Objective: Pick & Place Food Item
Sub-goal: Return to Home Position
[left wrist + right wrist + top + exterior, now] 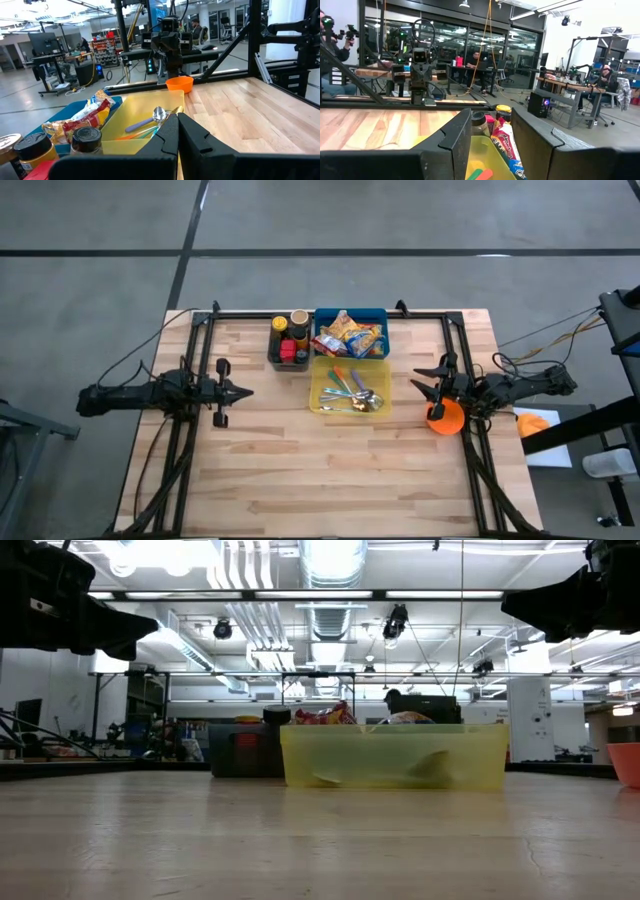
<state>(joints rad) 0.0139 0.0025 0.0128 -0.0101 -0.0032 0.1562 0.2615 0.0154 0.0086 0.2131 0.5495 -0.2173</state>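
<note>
Both arms hang at the sides of the bench (330,470), well apart from the bins in the middle. The left tool (245,391) sits over the left part of the bench, pointing toward the centre, clenched on nothing; in its wrist view the two dark fingers (170,135) meet at the tips. The right tool (420,380) is near the right edge, facing the left one, released with its fingers spread and empty; the right wrist view shows a wide gap between them. Just beneath the right arm an orange cup (445,418) stands on the bench. The yellow bin (314,386) lies between the two tools, toward the back of the bench, and holds the spoons (356,391), some with coloured handles and one all silver, lying loosely together. Behind it and touching it is a blue bin (350,312) full of snack packets (350,335). Beside the blue bin on its left is a dark bin (272,348) with jars (299,319) standing upright in it.
</note>
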